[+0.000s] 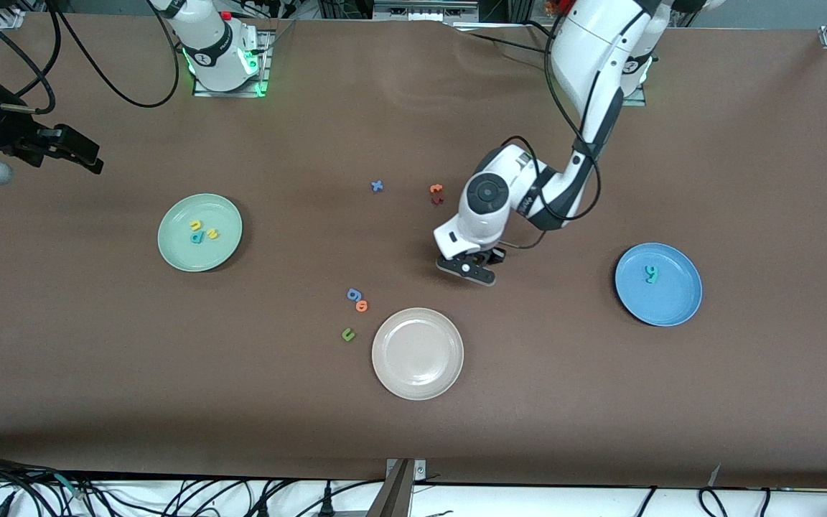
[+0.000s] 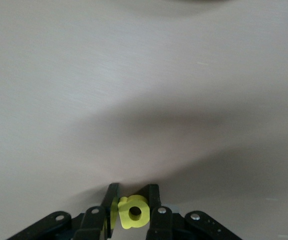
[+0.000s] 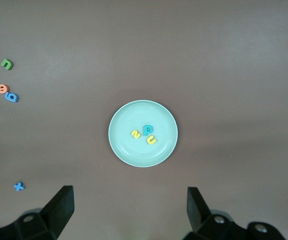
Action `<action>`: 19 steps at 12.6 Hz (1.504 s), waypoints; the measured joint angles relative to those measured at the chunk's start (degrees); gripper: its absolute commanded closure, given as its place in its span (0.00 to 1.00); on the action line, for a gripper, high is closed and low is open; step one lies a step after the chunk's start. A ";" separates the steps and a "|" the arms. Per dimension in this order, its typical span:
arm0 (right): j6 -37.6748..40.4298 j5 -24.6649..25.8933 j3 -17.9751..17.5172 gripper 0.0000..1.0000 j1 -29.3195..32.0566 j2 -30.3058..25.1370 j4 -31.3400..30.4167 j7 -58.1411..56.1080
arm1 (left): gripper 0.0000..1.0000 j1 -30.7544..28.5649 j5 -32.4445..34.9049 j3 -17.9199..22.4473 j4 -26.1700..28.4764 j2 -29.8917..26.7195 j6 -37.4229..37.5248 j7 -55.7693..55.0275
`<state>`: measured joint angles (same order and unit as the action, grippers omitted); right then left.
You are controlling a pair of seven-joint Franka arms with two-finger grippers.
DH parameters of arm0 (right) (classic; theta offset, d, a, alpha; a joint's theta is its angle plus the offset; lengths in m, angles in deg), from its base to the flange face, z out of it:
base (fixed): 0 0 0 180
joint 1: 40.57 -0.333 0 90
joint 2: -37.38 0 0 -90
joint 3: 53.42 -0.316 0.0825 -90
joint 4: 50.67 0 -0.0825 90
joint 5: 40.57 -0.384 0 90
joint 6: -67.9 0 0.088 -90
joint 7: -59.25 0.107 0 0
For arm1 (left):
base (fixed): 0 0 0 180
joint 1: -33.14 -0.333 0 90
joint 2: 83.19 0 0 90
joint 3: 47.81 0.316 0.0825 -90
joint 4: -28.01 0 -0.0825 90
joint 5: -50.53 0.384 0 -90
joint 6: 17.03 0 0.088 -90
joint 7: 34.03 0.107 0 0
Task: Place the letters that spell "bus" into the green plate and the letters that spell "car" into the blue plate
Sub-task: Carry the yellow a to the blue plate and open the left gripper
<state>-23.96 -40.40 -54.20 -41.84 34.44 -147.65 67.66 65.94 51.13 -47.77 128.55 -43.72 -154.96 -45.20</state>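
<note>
Brown tabletop [image 1: 600, 402] fills the frame. At mid-left the green plate [image 1: 199, 232] already holds the b, u and s; at right the blue plate [image 1: 658, 283] holds one teal letter. At centre the left tool [image 1: 472, 264] is pinched on the yellow a [image 2: 134, 212], low to the tabletop. Best to lift straight, carry it level, and release low over the blue plate. At upper left the right tool [image 3: 129, 200] waits, spread wide and empty.

Three plates [image 1: 200, 233], eleven letters [image 1: 361, 306]
</note>
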 measured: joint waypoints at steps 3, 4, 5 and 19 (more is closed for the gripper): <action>0.00 0.00 0.00 0.00 -0.02 0.00 0.00 0.00 | 0.79 -4.84 -4.31 5.28 0.19 -0.49 1.56 18.34; 0.00 0.00 0.00 0.00 -0.03 0.00 0.00 0.00 | 0.79 -6.14 -4.69 7.08 0.23 -0.75 1.86 23.47; 0.00 0.00 0.00 0.00 -0.03 0.00 0.00 0.00 | 0.79 -7.24 -5.06 8.77 0.25 -0.95 2.00 28.05; 0.00 0.00 0.00 0.00 -0.07 0.00 0.01 0.00 | 0.53 -16.22 -10.42 19.09 4.58 -5.07 7.60 61.62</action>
<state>-23.96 -40.40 -54.20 -41.91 34.45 -147.65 67.66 49.72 40.71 -28.68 133.13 -48.79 -147.36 16.43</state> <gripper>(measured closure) 0.000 0.709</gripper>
